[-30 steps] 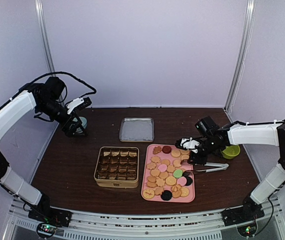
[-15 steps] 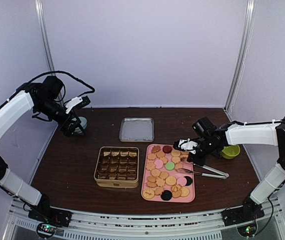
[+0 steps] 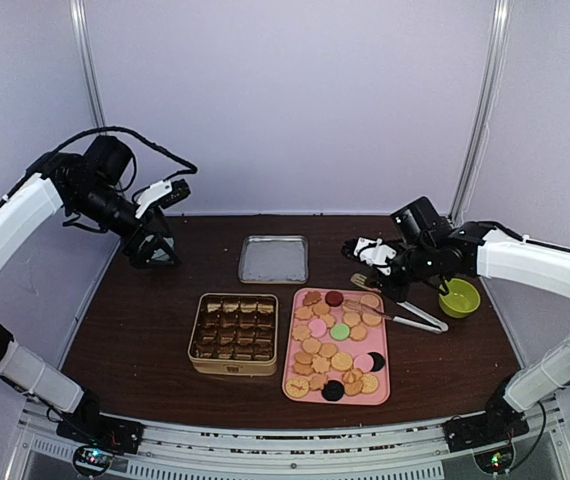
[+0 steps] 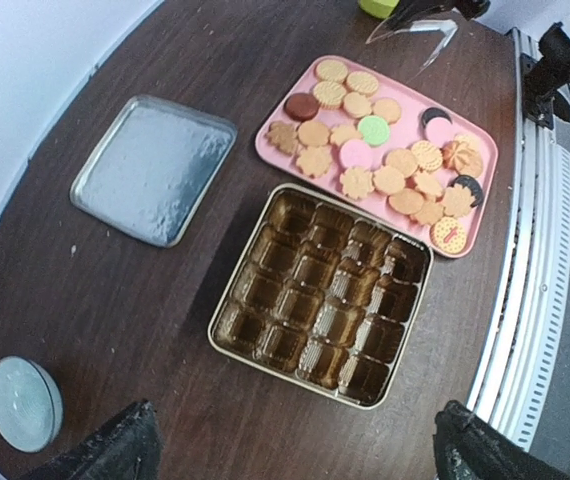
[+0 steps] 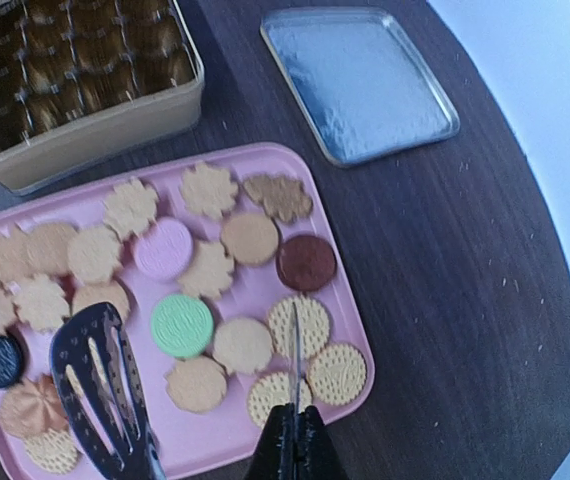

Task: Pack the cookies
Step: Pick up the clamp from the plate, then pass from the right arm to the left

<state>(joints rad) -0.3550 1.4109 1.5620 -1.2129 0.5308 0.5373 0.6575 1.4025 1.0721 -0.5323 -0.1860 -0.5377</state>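
My right fingers (image 5: 295,452), shut apparently on the tongs (image 5: 95,390), hover over the cookies (image 5: 182,325) on the pink tray (image 5: 285,165) near the front edge of the desk (image 3: 135,350); left fingers (image 3: 153,252) gape empty. Next: pass the tongs to the left fingers.

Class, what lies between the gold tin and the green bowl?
In the top view, the pink tray holding the cookies, then the metal tongs, lie between the gold tin and the green bowl.

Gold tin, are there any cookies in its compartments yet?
No, the left wrist view shows every compartment of the gold tin empty; the cookies all lie on the pink tray.
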